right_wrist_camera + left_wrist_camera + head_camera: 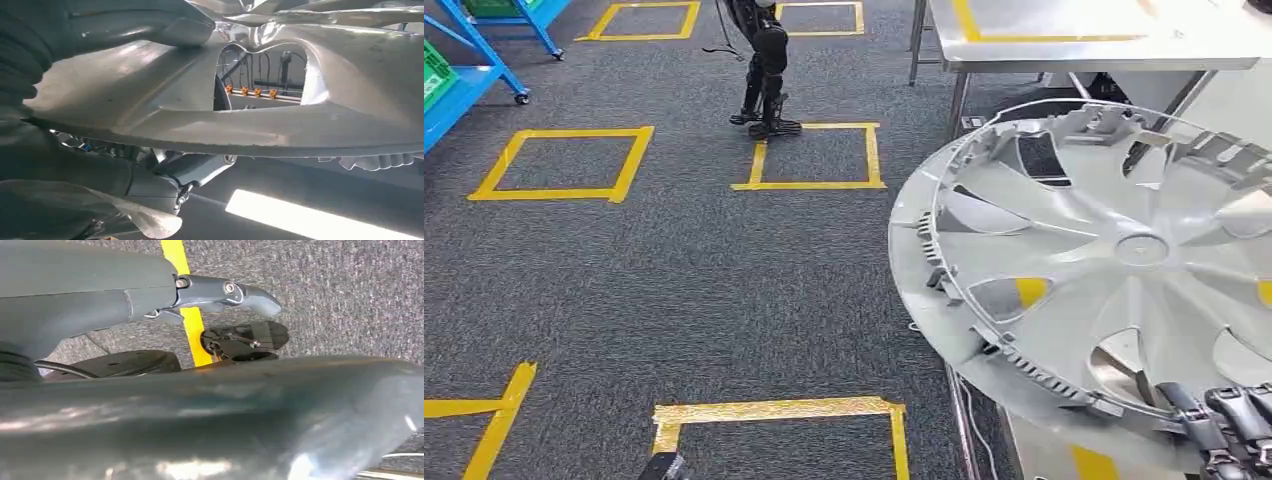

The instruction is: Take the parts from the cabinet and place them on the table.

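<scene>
- The right hand (pixel 1224 425) comes in at the lower right corner of the head view, and its dark fingers (pixel 1199 415) lie over the near rim of a big silver wheel cover (pixel 1114 260).
- In the right wrist view the same hand (pixel 100 165) grasps the cover (pixel 280 100): the thick grey thumb (pixel 150 22) lies on one face of the rim, and a finger (pixel 195 167) shows under the other face, so the rim is pinched between them.
- The wheel cover is held up in the air, tilted, with its ribbed inner side and its clips turned toward the head camera. It takes most of the right half of that view, and yellow tape shows through some of its openings.
- The left hand (pixel 225 295) hangs above the carpet in the left wrist view. One finger is stretched out straight and nothing is seen in it. I cannot tell how the other fingers lie.
- The grey carpet (pixel 684 290) covers the floor. Yellow tape squares (pixel 779 430) are marked on it, one near at the bottom, others farther away.
- A metal table (pixel 1084 40) with a yellow line on its top stands beyond the cover, at the upper right. The cover is not on this table; it is in front of it and apart from it.
- Dark robot legs (pixel 764 70) stand at the far corner of a tape square.
- A blue frame on wheels (pixel 474 70) with a green crate is at the far left.
</scene>
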Motion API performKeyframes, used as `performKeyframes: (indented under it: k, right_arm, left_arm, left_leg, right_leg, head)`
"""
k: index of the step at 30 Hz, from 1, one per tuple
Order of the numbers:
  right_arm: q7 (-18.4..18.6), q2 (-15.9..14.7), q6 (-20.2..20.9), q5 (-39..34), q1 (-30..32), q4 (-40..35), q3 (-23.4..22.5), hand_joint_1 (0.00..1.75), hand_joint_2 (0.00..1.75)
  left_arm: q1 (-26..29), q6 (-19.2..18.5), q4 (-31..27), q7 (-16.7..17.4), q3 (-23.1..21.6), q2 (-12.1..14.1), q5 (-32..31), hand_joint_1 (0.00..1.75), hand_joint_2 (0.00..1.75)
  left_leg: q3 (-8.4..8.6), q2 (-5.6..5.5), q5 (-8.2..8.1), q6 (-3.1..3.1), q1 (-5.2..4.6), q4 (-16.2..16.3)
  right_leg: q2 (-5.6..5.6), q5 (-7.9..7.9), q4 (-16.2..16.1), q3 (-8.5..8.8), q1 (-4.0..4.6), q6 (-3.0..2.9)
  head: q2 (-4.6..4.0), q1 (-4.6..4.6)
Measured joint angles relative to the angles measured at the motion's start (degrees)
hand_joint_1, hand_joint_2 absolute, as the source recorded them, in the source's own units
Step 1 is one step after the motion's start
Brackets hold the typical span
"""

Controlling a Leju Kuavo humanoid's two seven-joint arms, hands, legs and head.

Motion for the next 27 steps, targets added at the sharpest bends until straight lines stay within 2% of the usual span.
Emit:
performKeyframes:
  k: [11,12,13,14,15,16,17,18,19,20,21,22,23,24,25,26,27]
  right_arm:
    - [0.0,0.0,0.0,0.0,0.0,0.0,0.0,1.75,1.75]
    - [0.0,0.0,0.0,0.0,0.0,0.0,0.0,1.75,1.75]
    - [0.0,0.0,0.0,0.0,-0.1,0.0,0.0,1.75,1.75]
    - [0.0,0.0,0.0,0.0,0.0,0.0,0.1,1.75,1.75]
    - [0.0,0.0,0.0,0.0,0.0,0.1,0.1,1.75,1.75]
    - [0.0,0.0,0.0,0.0,-0.1,0.1,0.1,1.75,1.75]
    - [0.0,0.0,0.0,0.0,-0.3,0.1,0.1,1.75,1.75]
    - [0.0,0.0,0.0,0.0,-0.4,0.2,0.1,1.75,1.75]
    - [0.0,0.0,0.0,0.0,-0.4,0.2,0.1,1.75,1.75]
    - [0.0,0.0,0.0,0.0,-0.3,0.2,0.1,1.75,1.75]
    - [0.0,0.0,0.0,0.0,-0.2,0.3,0.1,1.75,1.75]
    - [0.0,0.0,0.0,0.0,-0.2,0.3,0.1,1.75,1.75]
    - [0.0,0.0,0.0,0.0,-0.3,0.3,0.1,1.75,1.75]
    - [0.0,0.0,0.0,0.0,-0.5,0.3,0.1,1.75,1.75]
    - [-0.1,0.0,0.0,0.0,-0.6,0.5,0.1,1.75,1.75]
    - [0.0,0.0,0.0,-0.1,-0.6,0.4,0.2,1.75,1.75]
    - [0.0,0.0,0.0,0.0,-0.5,0.4,0.2,1.75,1.75]
  left_arm:
    - [0.0,0.0,0.0,0.0,0.0,0.0,0.0,0.0,0.0]
    - [0.0,0.0,0.0,0.0,0.0,0.0,0.0,0.0,0.0]
    - [0.0,0.0,0.0,0.0,0.0,0.2,0.0,0.0,0.0]
    - [-0.1,0.0,0.0,0.0,0.0,0.0,0.0,0.0,0.0]
    - [-0.1,0.0,0.0,0.0,0.0,0.0,0.0,0.0,0.0]
    - [-0.2,0.2,0.0,0.0,0.0,0.1,0.0,0.0,0.0]
    - [-0.3,0.4,0.0,0.1,0.0,0.1,0.0,0.0,0.0]
    - [-0.3,0.5,0.0,0.2,0.0,0.0,0.0,0.0,0.0]
    - [-0.3,0.6,0.0,0.4,0.0,0.0,0.3,0.0,0.0]
    - [-0.3,0.6,0.0,0.8,0.0,0.0,1.0,0.0,0.0]
    - [-0.2,0.4,0.0,1.4,0.1,0.0,2.3,0.0,0.0]
    - [-0.1,-0.3,0.0,2.1,0.6,0.0,4.1,0.0,0.0]
    - [0.0,-0.7,0.0,2.6,1.3,0.0,5.3,0.0,0.0]
    - [0.2,-1.1,0.0,3.1,2.0,0.4,6.6,0.0,0.0]
    - [0.3,-1.2,0.1,3.5,2.6,1.2,7.3,0.0,0.0]
    - [0.4,-1.4,0.0,3.7,2.8,0.9,7.6,0.0,0.0]
    - [0.5,-1.6,0.0,4.1,3.4,0.7,8.3,0.0,0.0]
  left_leg:
    - [0.0,0.0,0.0,0.0,-0.01,0.0]
    - [0.0,0.0,-0.04,0.07,-0.03,0.0]
    - [0.04,-0.01,0.07,0.57,-0.37,0.1]
    - [1.5,0.24,1.51,1.48,0.5,-2.6]
    - [2.13,0.66,2.04,1.58,0.51,-3.7]
    - [2.22,0.73,2.43,2.04,0.64,-4.1]
    - [2.14,0.94,2.4,2.02,0.68,-4.1]
    - [2.18,1.24,2.24,1.94,0.68,-4.1]
    - [2.22,1.49,2.1,1.77,0.68,-4.0]
    - [2.25,1.81,1.87,1.46,0.78,-3.8]
    - [2.32,2.06,1.57,1.05,0.98,-3.6]
    - [2.4,2.41,0.91,0.41,1.42,-2.9]
    - [2.42,2.64,0.23,-0.08,1.79,-2.1]
    - [2.35,2.93,-0.65,-0.88,1.69,-1.1]
    - [1.82,3.06,-1.38,-1.4,1.2,-0.1]
    - [1.72,3.11,-1.7,-1.4,1.32,0.4]
    - [1.71,3.27,-1.73,-1.44,1.08,0.4]
  right_leg:
    - [0.0,0.0,0.0,0.01,0.0,0.0]
    - [0.0,0.04,0.0,0.01,-0.03,0.07]
    - [-0.09,0.73,-0.9,0.31,-0.3,0.79]
    - [0.01,0.47,-1.2,0.54,-0.02,0.85]
    - [0.0,-0.17,-0.4,-0.11,0.09,0.81]
    - [0.15,-1.98,2.5,-1.46,0.13,0.73]
    - [0.13,-3.7,6.6,-3.44,-0.01,0.8]
    - [0.13,-5.1,10.4,-5.4,-0.27,1.02]
    - [0.1,-5.72,12.9,-6.78,-0.44,1.27]
    - [0.03,-5.22,14.0,-7.75,-0.74,1.61]
    - [-0.09,-3.57,12.4,-7.14,-1.01,1.9]
    - [-0.46,-0.45,7.5,-4.84,-1.45,2.41]
    - [-1.29,1.86,2.9,-2.52,-1.78,2.96]
    - [-2.85,0.19,1.3,-1.56,-1.3,3.64]
    - [-3.48,0.0,1.4,-1.17,-1.19,3.32]
    - [-2.91,-0.05,1.1,-1.22,-1.35,2.62]
    - [-2.23,-0.34,1.9,-1.5,-1.39,1.23]
  head:
    - [0.0,0.0]
    - [0.0,0.0]
    - [0.0,-0.06]
    - [0.0,-0.11]
    - [0.0,0.09]
    - [0.0,0.33]
    - [0.0,0.46]
    - [0.0,0.48]
    - [0.0,0.39]
    - [0.0,0.46]
    - [0.0,0.39]
    - [0.0,0.44]
    - [0.0,0.42]
    - [0.0,0.52]
    - [0.0,1.45]
    - [0.0,1.51]
    - [0.0,0.96]
